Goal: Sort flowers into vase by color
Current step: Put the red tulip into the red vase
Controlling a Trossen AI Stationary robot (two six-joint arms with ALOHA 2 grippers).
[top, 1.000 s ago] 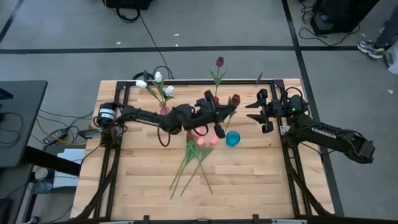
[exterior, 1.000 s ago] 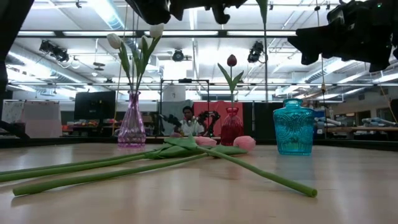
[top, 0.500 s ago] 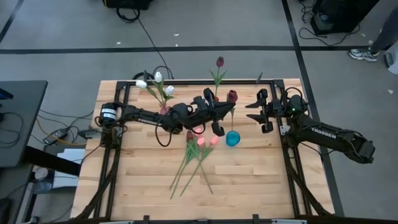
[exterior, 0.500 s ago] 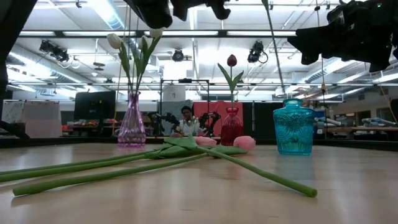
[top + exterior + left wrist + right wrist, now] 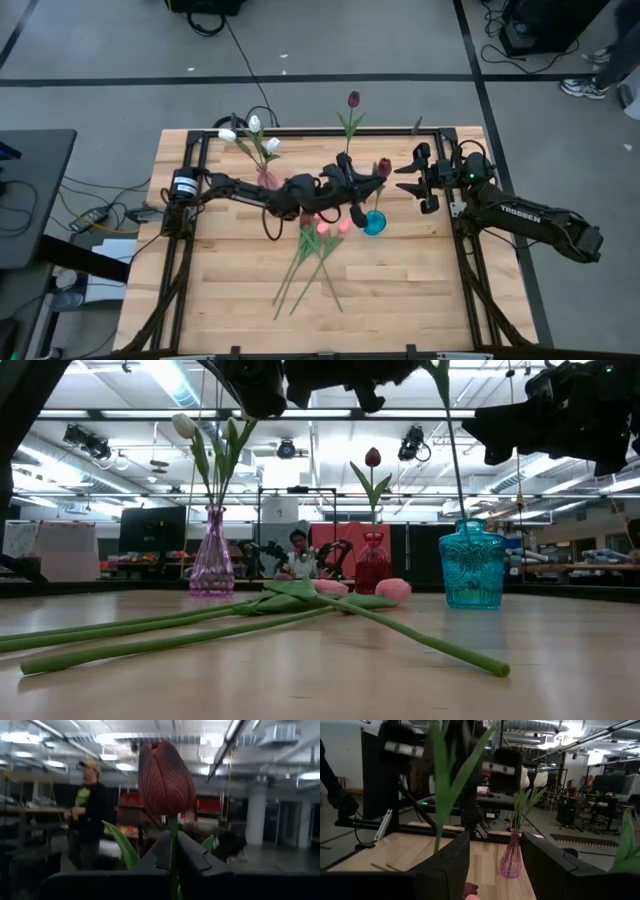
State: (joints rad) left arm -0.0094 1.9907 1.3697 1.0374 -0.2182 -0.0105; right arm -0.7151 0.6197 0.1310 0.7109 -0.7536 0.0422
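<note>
My left gripper (image 5: 362,182) hovers over the table's middle, shut on a dark red tulip (image 5: 383,165), whose head (image 5: 165,777) stands above the fingers. Its stem (image 5: 452,450) slants down to the mouth of the blue vase (image 5: 472,565); whether the end is inside does not show. A purple vase (image 5: 265,178) holds white tulips (image 5: 250,130). A red vase (image 5: 372,565) holds one dark red tulip (image 5: 353,98). Pink tulips (image 5: 322,230) lie flat on the table by their stems and heads. My right gripper (image 5: 412,180) waits open near the right far corner. My left gripper pinches the dark red tulip's stem (image 5: 173,842) between its two fingers (image 5: 195,857), just below the head. The fingers lie across the stem. The flower is lifted clear of the table, head up, and the stem hangs below, tilted toward the blue vase.
The three vases stand in a row across the table's far half. The pink tulips' long stems (image 5: 300,275) fan toward the near edge. A black frame (image 5: 300,133) rims the table. People show in the room beyond (image 5: 300,550).
My left gripper has moved toward the table's right and near edge, over to the blue vase, and come down. The held tulip's stem has gone from hanging straight to slanting, and its lower end has dropped to the blue vase's mouth.
</note>
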